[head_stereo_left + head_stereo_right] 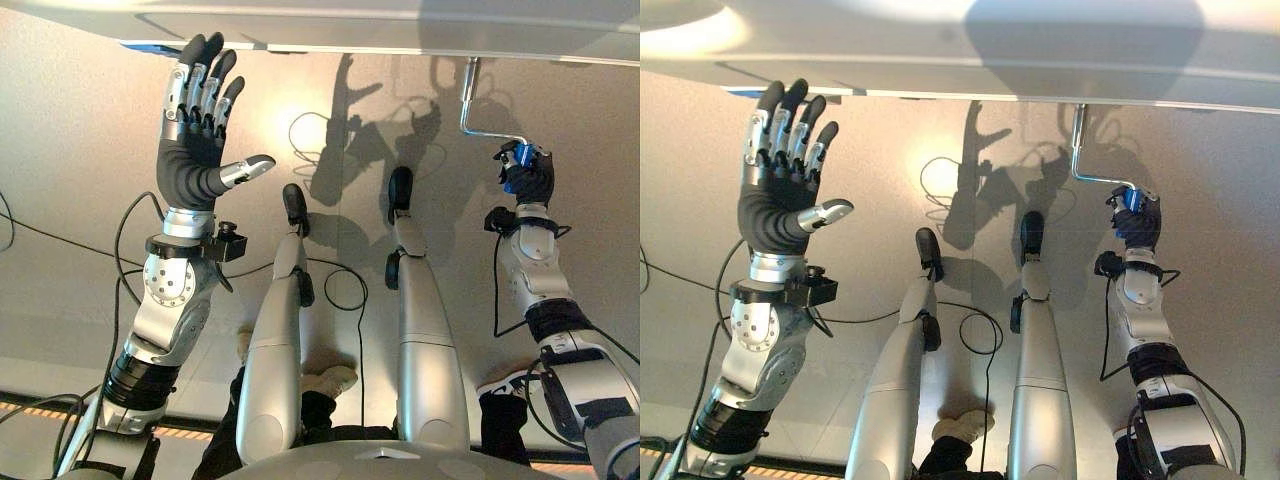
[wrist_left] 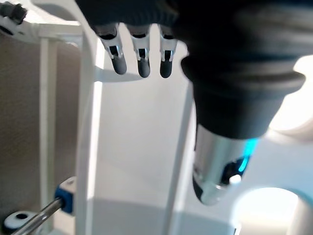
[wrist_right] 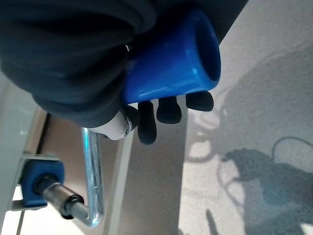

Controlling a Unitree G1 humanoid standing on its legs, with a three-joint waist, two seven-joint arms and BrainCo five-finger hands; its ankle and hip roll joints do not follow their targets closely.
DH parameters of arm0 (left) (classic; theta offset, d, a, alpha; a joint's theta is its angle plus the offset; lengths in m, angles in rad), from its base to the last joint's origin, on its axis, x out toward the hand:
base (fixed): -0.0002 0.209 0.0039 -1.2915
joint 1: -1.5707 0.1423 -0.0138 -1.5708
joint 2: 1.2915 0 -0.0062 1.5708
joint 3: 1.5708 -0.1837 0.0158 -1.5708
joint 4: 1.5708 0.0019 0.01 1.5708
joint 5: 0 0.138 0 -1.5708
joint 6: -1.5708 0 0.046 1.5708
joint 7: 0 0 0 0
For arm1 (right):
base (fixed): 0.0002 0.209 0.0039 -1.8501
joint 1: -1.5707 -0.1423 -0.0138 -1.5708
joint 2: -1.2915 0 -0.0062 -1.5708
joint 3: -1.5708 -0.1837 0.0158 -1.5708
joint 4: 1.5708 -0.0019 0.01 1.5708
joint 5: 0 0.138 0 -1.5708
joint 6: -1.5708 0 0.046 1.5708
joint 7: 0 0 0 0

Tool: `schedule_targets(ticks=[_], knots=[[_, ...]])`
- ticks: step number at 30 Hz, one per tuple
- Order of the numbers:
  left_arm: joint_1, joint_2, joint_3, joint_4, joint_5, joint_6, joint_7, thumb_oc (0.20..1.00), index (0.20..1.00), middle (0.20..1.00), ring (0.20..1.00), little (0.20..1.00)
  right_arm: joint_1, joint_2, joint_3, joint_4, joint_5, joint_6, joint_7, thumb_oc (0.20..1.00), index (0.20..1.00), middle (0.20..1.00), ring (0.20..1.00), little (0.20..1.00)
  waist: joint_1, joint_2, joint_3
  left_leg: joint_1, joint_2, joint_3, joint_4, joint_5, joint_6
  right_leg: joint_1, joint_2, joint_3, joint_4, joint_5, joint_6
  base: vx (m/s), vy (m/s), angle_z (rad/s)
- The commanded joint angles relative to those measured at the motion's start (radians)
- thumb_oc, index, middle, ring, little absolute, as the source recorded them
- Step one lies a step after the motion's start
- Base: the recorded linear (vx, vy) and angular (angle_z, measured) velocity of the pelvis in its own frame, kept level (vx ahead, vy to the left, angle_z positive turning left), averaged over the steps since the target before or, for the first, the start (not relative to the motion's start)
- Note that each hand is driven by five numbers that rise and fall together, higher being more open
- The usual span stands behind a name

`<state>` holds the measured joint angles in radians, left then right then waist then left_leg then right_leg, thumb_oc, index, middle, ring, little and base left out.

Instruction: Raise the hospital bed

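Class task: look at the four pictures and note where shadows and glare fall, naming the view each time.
Left eye view: hard arm shadows on the floor beside a bright patch. Right eye view: a round shadow on the bed frame. Right wrist view: highlights on the blue crank handle gripped by the right hand.

Both head eyes looked steeply down from above, sharing the white hospital bed edge (image 1: 400, 35) at 12 o'clock and the bent chrome crank with blue grip (image 1: 1110, 180) near 2 o'clock. Each wrist camera sat very close — the right one almost against that grip.
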<state>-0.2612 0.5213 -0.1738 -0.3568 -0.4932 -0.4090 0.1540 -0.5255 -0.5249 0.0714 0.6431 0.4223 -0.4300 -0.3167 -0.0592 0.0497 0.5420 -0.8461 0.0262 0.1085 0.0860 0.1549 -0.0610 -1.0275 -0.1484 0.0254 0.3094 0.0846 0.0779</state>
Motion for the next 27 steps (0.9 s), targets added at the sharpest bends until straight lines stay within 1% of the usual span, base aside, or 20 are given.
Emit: schedule_targets(ticks=[1, 2, 4, 6, 7, 8, 9, 10, 12, 13, 15, 16, 19, 21, 22, 23, 24, 25, 26, 27], knots=[[-0.026, 0.022, -0.024, -0.093, 0.018, -0.053, -0.004, 1.0, 1.0, 1.0, 1.0, 1.0, -0.139, -0.233, -0.156, 0.23, 0.213, 0.024, -0.101, 0.2, 0.2, 0.2, 0.2, 0.2, 0.007, 0.064, -0.022, 0.011, 0.02, -0.022, 0.098, -0.092, -0.026, 0.054, 0.036, -0.041, -0.026, -0.014, 0.084, 0.0, 0.053, -0.01], [-0.032, 0.026, -0.031, -0.094, 0.016, -0.051, -0.002, 1.0, 1.0, 1.0, 1.0, 1.0, -0.174, -0.252, -0.133, 0.3, 0.241, 0.039, -0.074, 0.2, 0.2, 0.2, 0.2, 0.2, 0.008, 0.067, -0.022, -0.001, 0.02, -0.02, 0.096, -0.083, -0.027, 0.041, 0.035, -0.042, -0.03, -0.002, 0.082, 0.01, 0.05, 0.0], [-0.036, 0.037, -0.054, -0.093, 0.012, -0.045, -0.002, 1.0, 1.0, 1.0, 1.0, 1.0, -0.214, -0.285, -0.086, 0.481, 0.252, 0.117, -0.025, 0.2, 0.2, 0.2, 0.2, 0.2, 0.022, 0.073, -0.022, 0.006, 0.02, -0.02, 0.098, -0.092, -0.029, 0.048, 0.033, -0.046, -0.023, -0.013, 0.084, 0.0, 0.0, 0.0], [-0.035, 0.041, -0.062, -0.094, 0.013, -0.039, -0.001, 1.0, 1.0, 1.0, 1.0, 1.0, -0.257, -0.29, -0.03, 0.563, 0.248, 0.166, 0.014, 0.2, 0.2, 0.2, 0.2, 0.2, 0.027, 0.077, -0.022, 0.0, 0.022, -0.017, 0.102, -0.092, -0.029, 0.044, 0.034, -0.045, -0.022, -0.012, 0.082, 0.01, 0.021, 0.05], [-0.041, 0.035, -0.064, -0.089, 0.012, -0.032, -0.001, 1.0, 1.0, 1.0, 1.0, 1.0, -0.281, -0.288, -0.008, 0.622, 0.265, 0.201, 0.055, 0.2, 0.2, 0.2, 0.2, 0.2, 0.029, 0.077, -0.022, -0.005, 0.021, -0.016, 0.104, -0.094, -0.029, 0.042, 0.035, -0.045, -0.024, -0.013, 0.081, 0.0, 0.011, 0.07], [-0.046, 0.034, -0.07, -0.084, 0.011, -0.027, -0.002, 1.0, 1.0, 1.0, 1.0, 1.0, -0.295, -0.285, 0.021, 0.645, 0.242, 0.227, 0.071, 0.2, 0.2, 0.2, 0.2, 0.2, 0.032, 0.077, -0.022, -0.008, 0.021, -0.016, 0.109, -0.095, -0.028, 0.04, 0.035, -0.046, -0.021, -0.012, 0.08, 0.01, 0.004, 0.07], [-0.047, 0.032, -0.069, -0.083, 0.012, -0.028, -0.002, 1.0, 1.0, 1.0, 1.0, 1.0, -0.301, -0.286, 0.025, 0.649, 0.243, 0.227, 0.073, 0.2, 0.2, 0.2, 0.2, 0.2, 0.031, 0.078, -0.022, -0.009, 0.022, -0.016, 0.11, -0.096, -0.028, 0.039, 0.035, -0.045, -0.021, -0.012, 0.08, 0.0, 0.003, 0.06], [-0.069, 0.013, -0.085, -0.07, 0.007, -0.018, -0.013, 1.0, 1.0, 1.0, 1.0, 1.0, -0.331, -0.256, 0.07, 0.709, 0.228, 0.278, 0.135, 0.2, 0.2, 0.2, 0.2, 0.2, 0.041, 0.086, -0.022, -0.017, 0.02, -0.018, 0.117, -0.097, -0.027, 0.034, 0.034, -0.048, -0.016, -0.015, 0.08, 0.0, -0.004, 0.04], [-0.084, 0.003, -0.085, -0.068, 0.001, -0.013, -0.022, 1.0, 1.0, 1.0, 1.0, 1.0, -0.36, -0.222, 0.138, 0.721, 0.15, 0.314, 0.176, 0.2, 0.2, 0.2, 0.2, 0.2, 0.047, 0.087, -0.022, -0.024, 0.021, -0.016, 0.121, -0.096, -0.025, 0.029, 0.034, -0.05, -0.015, -0.013, 0.078, 0.0, 0.0, 0.0], [-0.092, -0.005, -0.086, -0.062, -0.002, -0.008, -0.025, 1.0, 1.0, 1.0, 1.0, 1.0, -0.376, -0.207, 0.151, 0.732, 0.135, 0.325, 0.179, 0.2, 0.2, 0.2, 0.2, 0.2, 0.05, 0.089, -0.022, -0.027, 0.02, -0.017, 0.124, -0.097, -0.024, 0.027, 0.033, -0.051, -0.014, -0.014, 0.077, 0.0, 0.0, 0.0], [-0.109, -0.016, -0.086, -0.054, -0.009, 0.003, -0.035, 1.0, 1.0, 1.0, 1.0, 1.0, -0.41, -0.153, 0.217, 0.748, 0.04, 0.357, 0.214, 0.2, 0.2, 0.2, 0.2, 0.2, 0.055, 0.09, -0.022, -0.038, 0.019, -0.017, 0.131, -0.098, -0.021, 0.018, 0.034, -0.05, -0.008, -0.011, 0.076, 0.0, 0.011, -0.04], [-0.115, -0.026, -0.084, -0.051, -0.009, 0.011, -0.032, 1.0, 1.0, 1.0, 1.0, 1.0, -0.431, -0.122, 0.23, 0.748, 0.029, 0.368, 0.21, 0.2, 0.2, 0.2, 0.2, 0.2, 0.056, 0.09, -0.022, -0.041, 0.017, -0.016, 0.134, -0.098, -0.02, 0.017, 0.034, -0.05, -0.009, -0.01, 0.075, 0.01, 0.018, -0.04], [-0.119, -0.054, -0.076, -0.045, -0.016, 0.028, -0.032, 1.0, 1.0, 1.0, 1.0, 1.0, -0.456, -0.025, 0.265, 0.728, -0.013, 0.382, 0.228, 0.2, 0.2, 0.2, 0.2, 0.2, 0.058, 0.087, -0.022, -0.053, 0.014, -0.02, 0.142, -0.101, -0.016, 0.008, 0.033, -0.049, -0.01, -0.006, 0.074, 0.01, 0.016, -0.02], [-0.125, -0.061, -0.075, -0.046, -0.016, 0.04, -0.02, 1.0, 1.0, 1.0, 1.0, 1.0, -0.484, 0.033, 0.283, 0.711, -0.034, 0.385, 0.216, 0.2, 0.2, 0.2, 0.2, 0.2, 0.06, 0.085, -0.022, -0.057, 0.012, -0.021, 0.144, -0.101, -0.016, 0.006, 0.032, -0.051, -0.011, -0.005, 0.074, 0.0, 0.0, 0.0], [-0.125, -0.06, -0.074, -0.046, -0.016, 0.04, -0.019, 1.0, 1.0, 1.0, 1.0, 1.0, -0.485, 0.034, 0.283, 0.711, -0.035, 0.386, 0.215, 0.2, 0.2, 0.2, 0.2, 0.2, 0.058, 0.084, -0.022, -0.058, 0.012, -0.022, 0.144, -0.101, -0.016, 0.005, 0.032, -0.051, -0.011, -0.005, 0.074, 0.0, 0.035, -0.03], [-0.126, -0.069, -0.071, -0.042, -0.014, 0.047, -0.007, 1.0, 1.0, 1.0, 1.0, 1.0, -0.501, 0.111, 0.318, 0.679, -0.07, 0.386, 0.206, 0.2, 0.2, 0.2, 0.2, 0.2, 0.057, 0.081, -0.022, -0.063, 0.011, -0.021, 0.147, -0.101, -0.014, 0.005, 0.029, -0.053, -0.014, -0.002, 0.073, 0.0, 0.021, -0.04], [-0.126, -0.069, -0.071, -0.042, -0.014, 0.047, -0.007, 1.0, 1.0, 1.0, 1.0, 1.0, -0.501, 0.111, 0.318, 0.679, -0.07, 0.386, 0.206, 0.2, 0.2, 0.2, 0.2, 0.2, 0.057, 0.081, -0.022, -0.063, 0.011, -0.021, 0.147, -0.101, -0.014, 0.005, 0.029, -0.052, -0.014, -0.002, 0.074, 0.0, 0.041, -0.04], [-0.13, -0.071, -0.069, -0.04, -0.016, 0.051, -0.004, 1.0, 1.0, 1.0, 1.0, 1.0, -0.505, 0.143, 0.33, 0.67, -0.074, 0.387, 0.212, 0.2, 0.2, 0.2, 0.2, 0.2, 0.059, 0.082, -0.022, -0.066, 0.009, -0.023, 0.147, -0.1, -0.013, 0.002, 0.028, -0.054, -0.012, -0.001, 0.074, 0.0, 0.04, -0.05], [-0.125, -0.073, -0.06, -0.04, -0.016, 0.053, 0.002, 1.0, 1.0, 1.0, 1.0, 1.0, -0.514, 0.199, 0.363, 0.638, -0.096, 0.391, 0.222, 0.2, 0.2, 0.2, 0.2, 0.2, 0.06, 0.08, -0.022, -0.071, 0.007, -0.024, 0.148, -0.1, -0.013, 0.002, 0.026, -0.055, -0.017, 0.001, 0.075, 0.0, 0.048, -0.04], [-0.126, -0.074, -0.057, -0.041, -0.018, 0.052, 0.003, 1.0, 1.0, 1.0, 1.0, 1.0, -0.52, 0.216, 0.37, 0.627, -0.101, 0.391, 0.218, 0.2, 0.2, 0.2, 0.2, 0.2, 0.06, 0.079, -0.022, -0.074, 0.006, -0.025, 0.149, -0.099, -0.013, 0.003, 0.025, -0.056, -0.018, 0.003, 0.075, -0.01, 0.042, -0.04]])
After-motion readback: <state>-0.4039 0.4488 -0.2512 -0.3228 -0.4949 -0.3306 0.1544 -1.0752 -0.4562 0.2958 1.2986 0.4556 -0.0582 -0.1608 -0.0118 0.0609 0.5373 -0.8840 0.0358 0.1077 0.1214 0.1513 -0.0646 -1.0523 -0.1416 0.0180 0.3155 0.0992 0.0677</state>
